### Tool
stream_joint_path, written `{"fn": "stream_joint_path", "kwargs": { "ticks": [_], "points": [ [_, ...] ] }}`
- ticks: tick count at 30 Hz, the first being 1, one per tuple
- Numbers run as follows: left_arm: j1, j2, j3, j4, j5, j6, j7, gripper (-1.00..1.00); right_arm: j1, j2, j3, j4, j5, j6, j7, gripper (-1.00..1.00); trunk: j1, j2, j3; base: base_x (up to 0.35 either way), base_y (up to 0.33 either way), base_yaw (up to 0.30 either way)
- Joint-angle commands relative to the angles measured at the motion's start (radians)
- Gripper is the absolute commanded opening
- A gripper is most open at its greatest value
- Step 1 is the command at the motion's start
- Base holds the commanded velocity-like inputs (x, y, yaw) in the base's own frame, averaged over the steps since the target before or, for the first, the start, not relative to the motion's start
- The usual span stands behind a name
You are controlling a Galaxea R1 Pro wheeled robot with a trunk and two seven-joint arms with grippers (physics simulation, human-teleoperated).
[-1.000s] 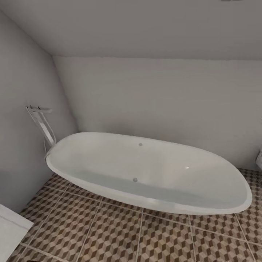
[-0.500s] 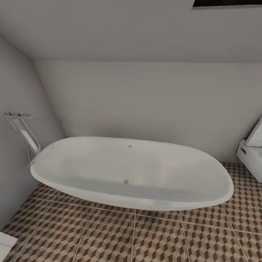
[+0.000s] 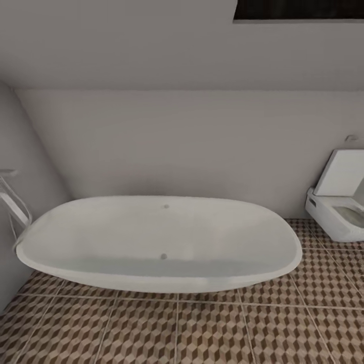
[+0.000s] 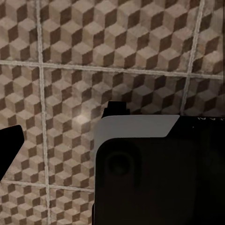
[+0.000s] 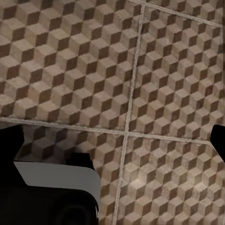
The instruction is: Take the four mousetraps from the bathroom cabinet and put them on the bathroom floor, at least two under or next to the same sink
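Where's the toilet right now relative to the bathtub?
In the head view the toilet sits at the far right edge against the back wall, lid raised, just right of the white oval bathtub with a strip of patterned floor between them.

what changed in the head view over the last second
The camera turned rightward: the bathtub slid left in the picture, its floor tap now at the edge, and a toilet and a dark opening came into view. Nothing itself moved; no mousetraps seen.

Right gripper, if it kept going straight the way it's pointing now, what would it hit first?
Most likely the bathroom floor: the right wrist view looks along the right gripper onto patterned tiles, nothing between as far as it shows.
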Motion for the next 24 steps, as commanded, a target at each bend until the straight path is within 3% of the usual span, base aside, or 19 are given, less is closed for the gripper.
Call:
{"fn": "stream_joint_path", "kwargs": {
  "ticks": [1, 24],
  "points": [
    [-0.001, -0.001, -0.009, 0.003, 0.008, -0.004, 0.001, 1.0, -0.001, 0.0, 0.008, 0.001, -0.009, -0.003, -0.002, 1.0, 0.0, -0.001, 0.0, 0.0, 0.0, -0.224],
    [-0.001, -0.001, -0.009, 0.003, 0.007, -0.004, 0.001, 1.0, -0.001, 0.001, 0.008, 0.001, -0.009, -0.003, -0.002, 1.0, 0.0, -0.001, 0.029, 0.0, 0.0, -0.224]
  ]
}}
